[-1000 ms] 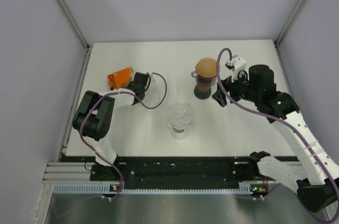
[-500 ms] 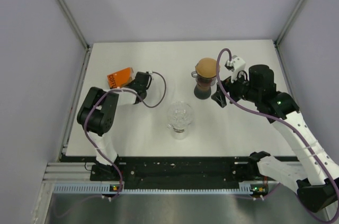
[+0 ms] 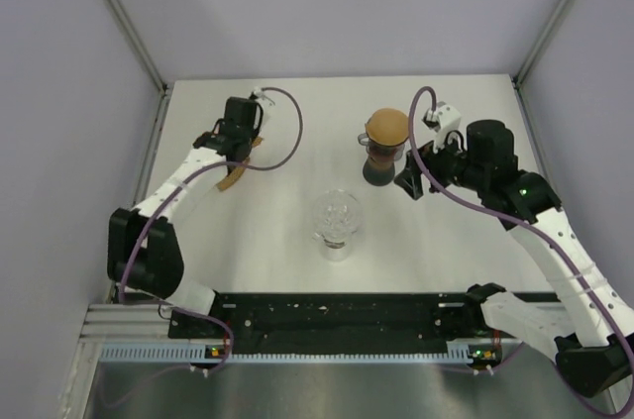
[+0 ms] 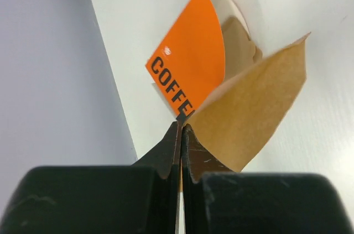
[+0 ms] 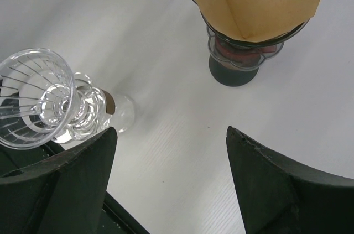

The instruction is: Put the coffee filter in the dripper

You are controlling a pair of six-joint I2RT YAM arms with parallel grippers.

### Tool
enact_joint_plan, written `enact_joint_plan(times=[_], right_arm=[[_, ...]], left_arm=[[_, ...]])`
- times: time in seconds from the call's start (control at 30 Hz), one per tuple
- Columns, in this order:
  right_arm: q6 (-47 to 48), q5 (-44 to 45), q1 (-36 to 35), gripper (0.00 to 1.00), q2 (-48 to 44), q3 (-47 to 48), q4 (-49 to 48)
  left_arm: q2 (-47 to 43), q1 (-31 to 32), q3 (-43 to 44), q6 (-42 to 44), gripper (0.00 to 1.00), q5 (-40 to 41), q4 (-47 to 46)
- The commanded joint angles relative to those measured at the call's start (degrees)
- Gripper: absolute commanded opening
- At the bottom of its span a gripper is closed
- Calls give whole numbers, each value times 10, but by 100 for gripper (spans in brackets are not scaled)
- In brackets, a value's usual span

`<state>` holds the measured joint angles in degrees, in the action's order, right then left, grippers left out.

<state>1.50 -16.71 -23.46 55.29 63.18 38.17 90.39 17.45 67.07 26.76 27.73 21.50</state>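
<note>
Pinching coffee filter, left arm outstretched

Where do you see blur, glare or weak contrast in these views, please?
Left wrist: the left gripper is a dark, soft blur up close; the brown filter it pinches and the orange pack are sharp. Right wrist: the open right gripper is blurred; the glass dripper shows bright glints. Top external: even light, faint shadows, the glass dripper pale against the white table.
</note>
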Motion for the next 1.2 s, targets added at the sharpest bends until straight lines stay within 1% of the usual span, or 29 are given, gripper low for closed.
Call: enact_joint_plan(times=[0.0,0.1,0.2,0.23,0.27,0.33,0.37,0.47,0.63,0.8,0.97,1.03,1.1,1.13,1.17], right_arm=[[-59,1,3,79,-3,55,-42],[-129,17,3,70,10,75,-84],[-232,-2,-20,66,38,77,-170],[-252,4,-47,66,52,77,-206],[-257,32,-78,66,72,89,-229],[-247,106,-148,67,125,136,-234],[-244,122,-169,68,159,162,-238],[-274,98,-205,71,269,261,-266],[-320,54,-239,73,398,364,-300],[-362,24,-258,74,477,413,-324],[-388,26,-258,71,531,430,-338],[-391,27,-258,65,546,437,-336],[-389,29,-257,56,559,444,-329],[-388,31,-255,49,563,445,-326],[-385,34,-252,39,564,445,-323]], left_arm=[[-94,-9,70,-78,0,-96,140],[-133,-9,111,-109,0,-151,196],[-161,-9,148,-156,0,-167,230],[-164,-9,163,-170,0,-170,243],[-166,-9,176,-180,0,-173,253],[-172,-8,198,-200,0,-186,268],[-175,-8,207,-202,0,-197,275],[-183,-8,237,-221,0,-214,287],[-194,-5,258,-246,0,-233,295],[-189,-1,263,-254,0,-235,295],[-183,6,279,-262,0,-251,300],[-183,7,283,-263,0,-251,301],[-184,7,289,-262,0,-247,306],[-187,7,292,-262,0,-243,307],[-188,7,295,-259,0,-240,311]])
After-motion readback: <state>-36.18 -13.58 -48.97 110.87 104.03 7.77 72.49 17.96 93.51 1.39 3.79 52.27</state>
